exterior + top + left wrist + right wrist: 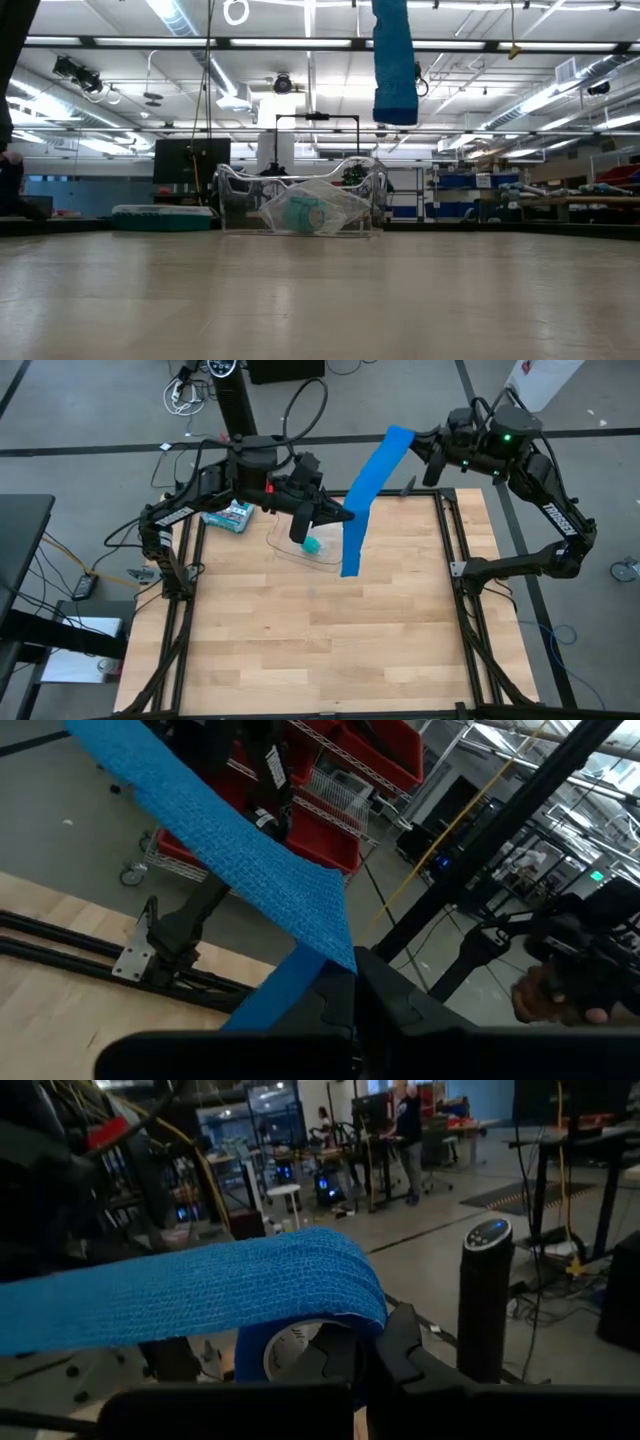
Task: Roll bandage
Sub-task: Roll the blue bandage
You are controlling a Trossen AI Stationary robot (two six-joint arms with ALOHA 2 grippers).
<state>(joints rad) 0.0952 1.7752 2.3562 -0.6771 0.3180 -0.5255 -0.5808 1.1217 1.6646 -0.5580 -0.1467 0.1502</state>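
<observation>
Both end effectors raised, left (335,517) and right (420,448), each apparently pinching the airborne bandage (365,490).

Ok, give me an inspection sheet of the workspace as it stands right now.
Surface: wooden table, bare across its near half.
Job's things: blue bandage stretched in the air between both arms, its free end hanging clear above the table.
Clutter: clear plastic tray holding a teal-green roll in crumpled wrap; green-and-white box at the far left edge.
Grippers: left pincer shut on the bandage mid-strip; right pincer shut on its upper end.
Cables: loops on the floor behind the table and to its left.
Surroundings: workshop with red bins; a person standing far off.
</observation>
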